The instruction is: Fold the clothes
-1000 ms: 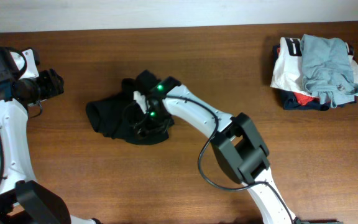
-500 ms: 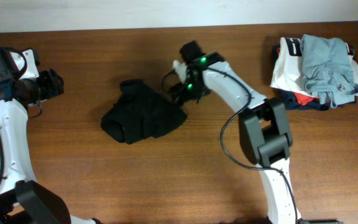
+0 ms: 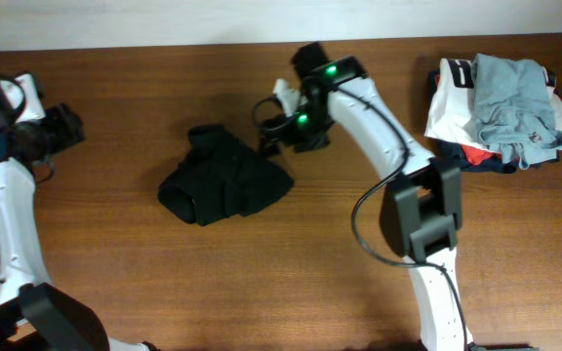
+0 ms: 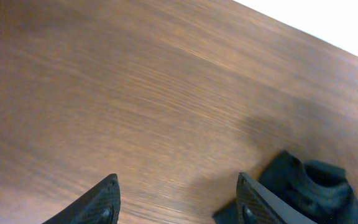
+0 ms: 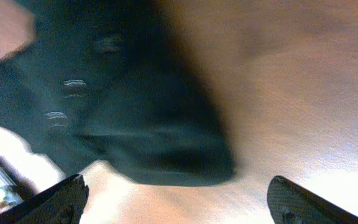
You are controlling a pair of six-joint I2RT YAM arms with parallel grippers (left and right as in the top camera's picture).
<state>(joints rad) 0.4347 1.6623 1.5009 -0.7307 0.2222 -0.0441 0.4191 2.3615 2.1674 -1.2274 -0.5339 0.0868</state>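
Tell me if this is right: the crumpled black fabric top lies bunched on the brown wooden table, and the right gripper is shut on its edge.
Not quite. The right gripper is open, fingers wide apart, as the right wrist view shows. The crumpled black fabric top does lie bunched on the brown wooden table.

The right gripper has drawn away from the black top, now bunched farther right.
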